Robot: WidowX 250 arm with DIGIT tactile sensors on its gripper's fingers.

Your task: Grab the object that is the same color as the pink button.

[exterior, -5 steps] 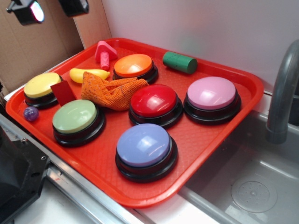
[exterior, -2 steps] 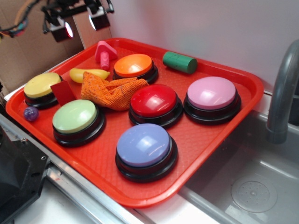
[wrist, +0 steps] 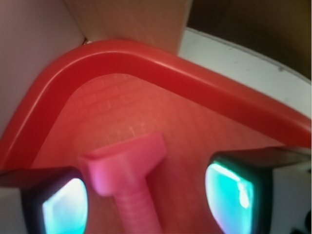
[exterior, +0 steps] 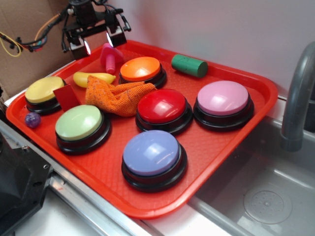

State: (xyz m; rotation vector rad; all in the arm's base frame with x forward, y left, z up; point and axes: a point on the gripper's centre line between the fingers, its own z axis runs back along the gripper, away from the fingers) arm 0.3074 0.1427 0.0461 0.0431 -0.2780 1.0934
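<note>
The hot-pink toy bolt [exterior: 110, 58] lies at the back left corner of the red tray [exterior: 211, 147], ribbed shaft toward the front. My gripper [exterior: 97, 44] hangs open just above it and a little to its left. In the wrist view the bolt [wrist: 127, 175] sits between my two fingertips [wrist: 234, 195], closer to the left one, with the gripper [wrist: 148, 200] not touching it. The pale pink button [exterior: 223, 98] stands at the tray's right side, far from the gripper.
On the tray are also orange [exterior: 141, 69], red [exterior: 162, 105], lavender-blue [exterior: 152, 153], green [exterior: 78, 123] and yellow [exterior: 44, 90] buttons, an orange cloth [exterior: 115, 97], a yellow banana [exterior: 92, 77], a green cylinder [exterior: 189, 65], a red card [exterior: 66, 97] and a purple ball [exterior: 32, 119]. A sink [exterior: 266, 196] lies right.
The gripper has travelled right and down from the upper left corner of the view, ending over the pink bolt. Nothing on the tray has moved.
</note>
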